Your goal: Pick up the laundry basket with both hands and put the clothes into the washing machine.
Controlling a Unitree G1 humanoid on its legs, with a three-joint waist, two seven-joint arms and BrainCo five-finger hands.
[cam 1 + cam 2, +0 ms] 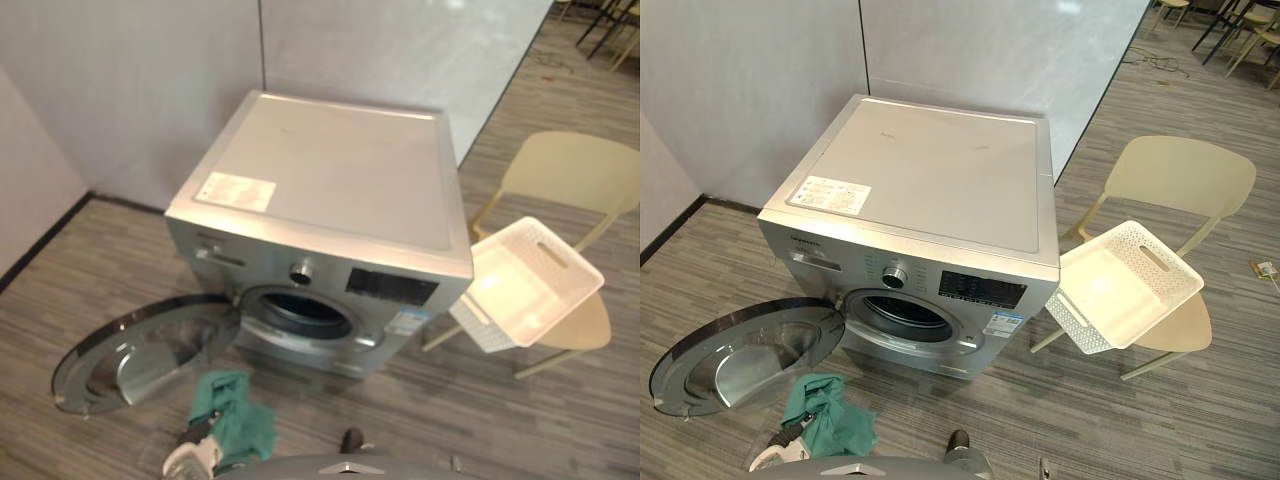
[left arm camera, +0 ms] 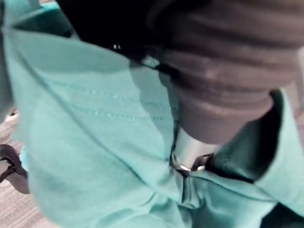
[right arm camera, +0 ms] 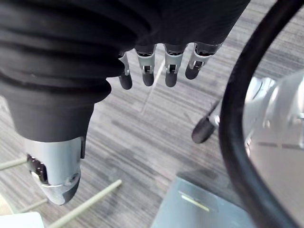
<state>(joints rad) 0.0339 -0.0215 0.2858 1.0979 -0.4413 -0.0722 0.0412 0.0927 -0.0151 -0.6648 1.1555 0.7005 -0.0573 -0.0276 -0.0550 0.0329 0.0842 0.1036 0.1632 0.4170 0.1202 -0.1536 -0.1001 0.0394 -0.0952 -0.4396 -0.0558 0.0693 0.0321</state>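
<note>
Nearest the camera, the left hand has a green garment pinched under its thumb, short of the open door. The right hand hangs empty, fingers relaxed. The washing machine has yet to receive the garment. The white laundry basket sits tilted and empty on a chair beside the washing machine, so loading looks nearly finished.
</note>
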